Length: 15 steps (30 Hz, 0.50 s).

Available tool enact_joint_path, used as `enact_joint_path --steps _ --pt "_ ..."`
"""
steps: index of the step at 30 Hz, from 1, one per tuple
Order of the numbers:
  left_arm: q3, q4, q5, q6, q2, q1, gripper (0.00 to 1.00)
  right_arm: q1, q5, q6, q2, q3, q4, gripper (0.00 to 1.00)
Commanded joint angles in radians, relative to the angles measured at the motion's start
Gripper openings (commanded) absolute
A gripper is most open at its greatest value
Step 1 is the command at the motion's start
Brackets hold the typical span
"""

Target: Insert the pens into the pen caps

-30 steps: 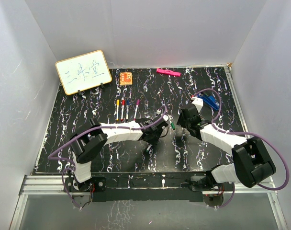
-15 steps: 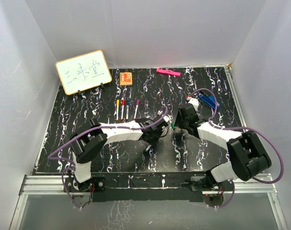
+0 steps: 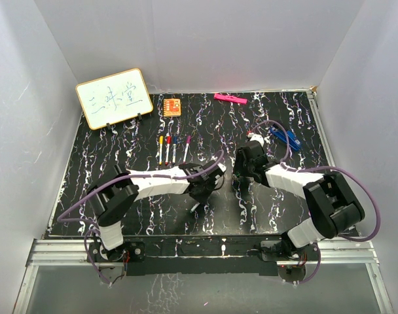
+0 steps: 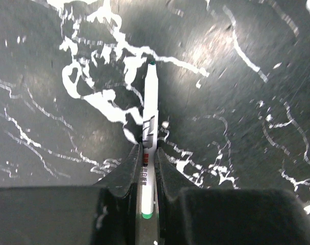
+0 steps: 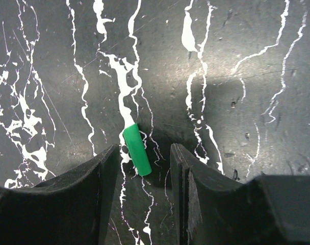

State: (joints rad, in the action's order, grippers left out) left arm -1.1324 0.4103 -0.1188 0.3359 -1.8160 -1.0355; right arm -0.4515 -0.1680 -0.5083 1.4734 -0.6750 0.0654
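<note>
My left gripper (image 4: 147,153) is shut on a white pen with a green tip (image 4: 150,109), which sticks out forward over the dark table; in the top view this gripper (image 3: 202,191) is near the table's middle. My right gripper (image 5: 145,149) is open, low over the table, with its jaws on either side of a small green cap (image 5: 137,151) that lies flat and slightly tilted between them without touching them. In the top view the right gripper (image 3: 241,173) hides the cap. Four more pens, yellow (image 3: 161,149), red (image 3: 167,149), blue (image 3: 175,149) and purple (image 3: 184,149), lie in a row.
A whiteboard (image 3: 114,98) stands at the back left. An orange block (image 3: 172,106) and a pink marker (image 3: 230,98) lie near the back wall. A blue item (image 3: 284,136) lies behind the right arm. White walls enclose the table.
My right gripper has moved left and lowered over the green cap, now covering it in the top view. My left gripper has shifted slightly, still holding the pen.
</note>
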Motion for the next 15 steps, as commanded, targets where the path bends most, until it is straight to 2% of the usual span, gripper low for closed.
enact_joint_path --steps 1,6,15 --pt "0.063 0.187 0.029 -0.016 0.066 0.018 0.00 -0.016 0.014 0.026 0.020 -0.056 -0.064 0.43" --pt "0.071 0.164 -0.002 -0.020 0.183 0.034 0.00 -0.030 -0.005 0.030 0.046 -0.068 -0.059 0.42" --pt "0.135 0.005 -0.012 -0.030 0.391 0.062 0.00 -0.055 -0.105 0.015 0.105 -0.120 0.035 0.41"
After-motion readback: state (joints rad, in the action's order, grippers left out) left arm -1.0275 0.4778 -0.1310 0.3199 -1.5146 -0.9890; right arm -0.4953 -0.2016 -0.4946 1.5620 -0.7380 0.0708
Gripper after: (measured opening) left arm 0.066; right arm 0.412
